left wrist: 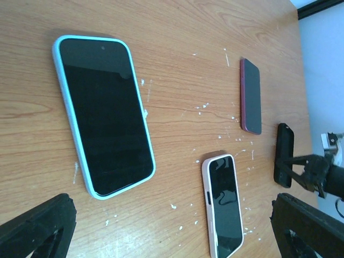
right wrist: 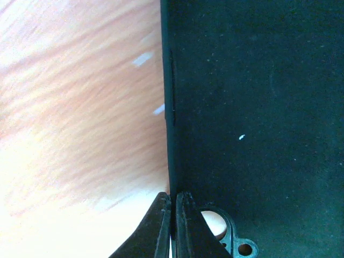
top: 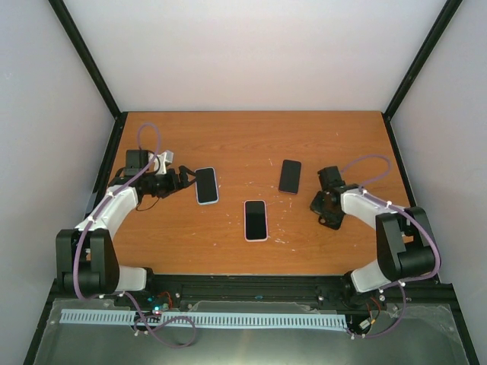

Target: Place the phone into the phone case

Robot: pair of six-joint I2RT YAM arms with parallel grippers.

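Left gripper [top: 181, 181]: fingers spread wide, holding nothing. A blue-cased phone [top: 206, 185] lies just beside it at 3 o'clock, and a pink-cased phone [top: 256, 220] lies at 4 o'clock from that. The bare dark phone [top: 290, 176] lies flat, at 10 o'clock from the right gripper [right wrist: 173, 207], whose fingers are pinched on the rim of the black phone case [left wrist: 283, 155], which lies about flat.

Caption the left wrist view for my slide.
A light-blue-cased phone, pink-cased phone and dark red phone lie on the wooden table; the right gripper holds a black phone case by its rim.
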